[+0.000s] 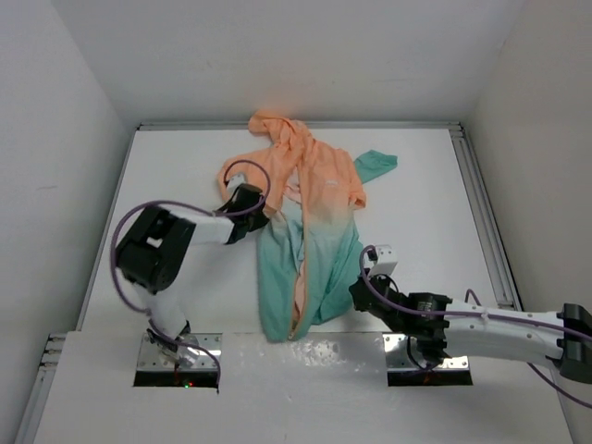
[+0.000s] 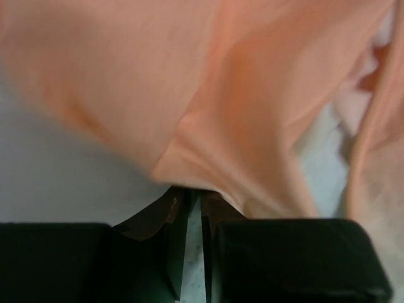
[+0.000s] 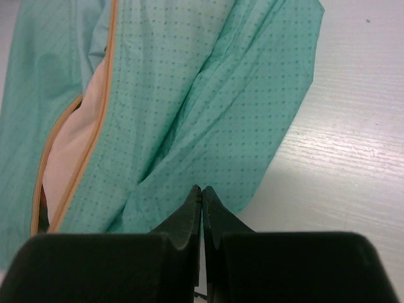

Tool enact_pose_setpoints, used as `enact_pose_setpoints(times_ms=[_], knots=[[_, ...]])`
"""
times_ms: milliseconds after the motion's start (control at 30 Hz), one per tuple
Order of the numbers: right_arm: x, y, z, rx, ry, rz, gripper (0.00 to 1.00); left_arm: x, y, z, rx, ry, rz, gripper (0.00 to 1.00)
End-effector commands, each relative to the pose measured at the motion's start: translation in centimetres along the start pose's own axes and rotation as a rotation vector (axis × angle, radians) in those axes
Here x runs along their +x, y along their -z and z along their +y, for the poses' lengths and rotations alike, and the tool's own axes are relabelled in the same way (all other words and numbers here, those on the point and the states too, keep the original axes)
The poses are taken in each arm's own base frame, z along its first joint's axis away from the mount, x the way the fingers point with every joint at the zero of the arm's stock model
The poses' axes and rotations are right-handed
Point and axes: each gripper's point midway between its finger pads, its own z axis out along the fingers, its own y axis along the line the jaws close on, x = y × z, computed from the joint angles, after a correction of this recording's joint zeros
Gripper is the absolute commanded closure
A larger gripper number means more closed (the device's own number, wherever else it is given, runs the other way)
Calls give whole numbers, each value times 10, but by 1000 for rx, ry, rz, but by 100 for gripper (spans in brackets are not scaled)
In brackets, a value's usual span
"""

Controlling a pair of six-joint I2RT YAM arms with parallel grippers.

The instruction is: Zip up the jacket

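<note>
- Mid-table lies the jacket (image 1: 310,231), crumpled. Its peach hood and chest point to the far side and its teal hem to the near side. One teal cuff sticks out to the far right.
- The left gripper (image 1: 252,208) is at the jacket's left peach edge. Its fingers are nearly together, and creases run into the tips, so it looks like a pinch on a fold.
- The right gripper (image 1: 363,282) is at the right side of the teal hem. Its fingers are pressed tight with cloth lying flat beneath the tips, holding nothing.
- Step, as I judge it: spreading and squaring the garment. No zipping has begun.
- The front opening (image 3: 88,148) gapes, orange-trimmed, with pale lining showing.
- Next move calls for drawing the two sides apart to flatten the front, then finding the slider at the hem. No slider is visible anywhere.
- Only the right wrist view shows the dotted weave and the open trim clearly.
- The left wrist view gives blurred peach folds and a sliver of table (image 1: 185,166).
- Only the top view shows the whole lie of the garment and both arms.
</note>
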Motion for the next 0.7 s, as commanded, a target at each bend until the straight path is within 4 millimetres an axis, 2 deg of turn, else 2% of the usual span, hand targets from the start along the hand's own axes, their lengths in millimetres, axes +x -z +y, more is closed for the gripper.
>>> enact_pose_setpoints(times_ms=[0, 33, 67, 100, 133, 167, 200, 267, 300, 333, 367, 400, 433, 467, 500, 533, 567, 600, 633, 667], knots=[[-15, -4, 11, -20, -25, -69, 100, -1, -43, -36, 58, -56, 62, 88], [-21, -6, 11, -7, -30, -96, 100, -3, -52, -45, 61, -68, 73, 88], [-24, -7, 13, -4, -32, -105, 100, -31, -59, -80, 116, -62, 31, 88], [-30, -6, 18, -6, -39, -116, 100, -18, -71, -81, 100, -95, 85, 86], [-34, -6, 18, 8, -32, -124, 100, -38, -72, -107, 141, -100, 53, 84], [-39, -7, 22, 18, -20, -128, 100, -40, -64, -120, 158, -134, 39, 80], [-41, -7, 24, 23, -5, -129, 100, -51, -58, -123, 159, -139, 6, 78], [-47, -9, 32, 19, 10, -129, 100, -52, -42, -119, 146, -160, -24, 68], [-48, -9, 36, 13, 22, -124, 99, -74, -17, -126, 171, -144, -89, 65], [-49, -9, 41, -2, 20, -121, 97, -61, -8, -104, 139, -151, -75, 63], [-48, -9, 47, -22, 19, -110, 96, -86, 26, -106, 167, -105, -164, 59], [-48, -9, 50, -35, 16, -108, 95, -86, 41, -97, 168, -89, -189, 57], [-50, -9, 54, -50, 10, -115, 93, -57, 49, -67, 135, -101, -156, 57], [-49, -10, 55, -60, 7, -113, 92, -50, 61, -57, 140, -91, -162, 57], [-49, -9, 58, -75, 3, -110, 91, -61, 93, -58, 187, -42, -219, 57], [-49, -8, 57, -77, 6, -112, 93, -16, 111, -33, 185, -75, -178, 60], [-49, -8, 57, -76, 7, -111, 93, -16, 111, -33, 185, -76, -177, 62], [-49, -7, 58, -88, 4, -107, 98, -14, 133, -30, 215, -37, -193, 65], [-48, -6, 57, -89, 9, -107, 100, 18, 137, -12, 202, -66, -127, 73], [-48, -5, 57, -93, 10, -105, 100, 30, 143, -3, 207, -54, -100, 79]])
